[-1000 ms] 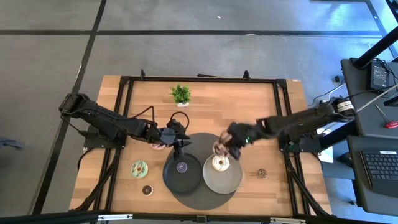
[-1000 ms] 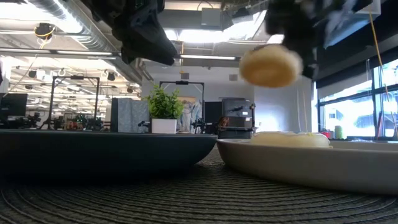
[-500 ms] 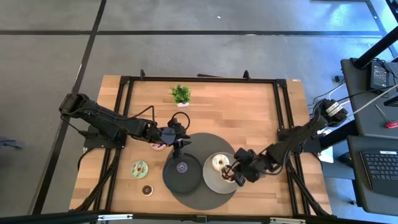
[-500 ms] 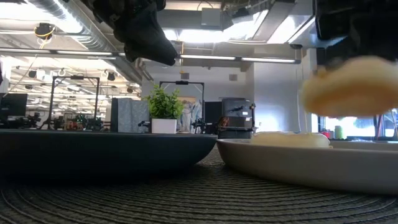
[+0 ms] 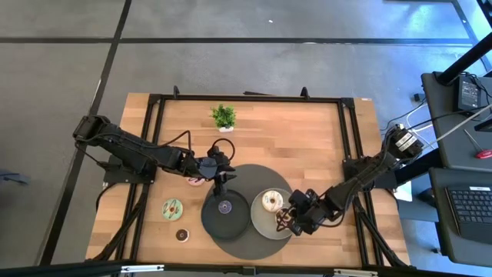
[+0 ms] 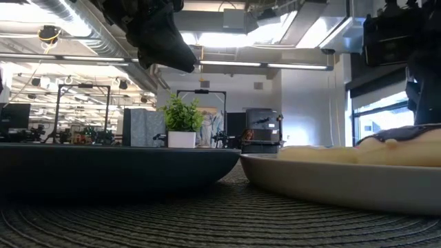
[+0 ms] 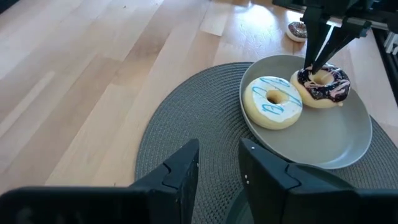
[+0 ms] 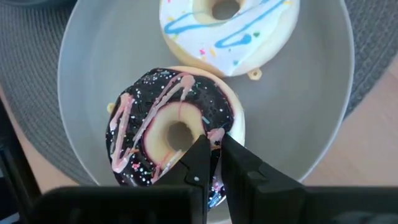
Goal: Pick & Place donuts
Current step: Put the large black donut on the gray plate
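The chocolate donut [image 8: 140, 134] with pink drizzle lies on the light grey plate [image 5: 256, 221], beside the white donut [image 5: 270, 201]. My right gripper [image 5: 290, 220] is shut on it from above. My left gripper [image 7: 217, 165] is open and holds nothing; it hovers over the far rim of the dark plate [image 5: 207, 219]. A tiny purple donut [image 5: 224, 206] lies in that plate. The pink donut [image 5: 197, 181] lies on the wood, partly under my left gripper. The green donut [image 5: 172, 208] and two tiny brown ones [image 5: 182, 235] [image 5: 324, 215] lie on the wood. My right gripper pinches the chocolate donut's ring [image 8: 216, 132] between its two fingers [image 8: 198, 155]. One finger stands at the hole's edge and the other on the icing. The fingers come from above, pointing down [image 7: 314, 53]. The donut lies flat on the light grey plate, touching the white donut [image 8: 227, 28].
Both plates sit on a round dark woven mat [image 5: 246, 248] near the table's near edge. A small potted plant [image 5: 224, 116] stands toward the far edge. Bare wood lies between the plant and the mat. A black frame [image 5: 350, 138] rims the table.
My right gripper has moved toward the table's near edge and down, carrying the chocolate donut from above the white donut. The donut was lifted clear before and now lies on the light grey plate beside the white one.
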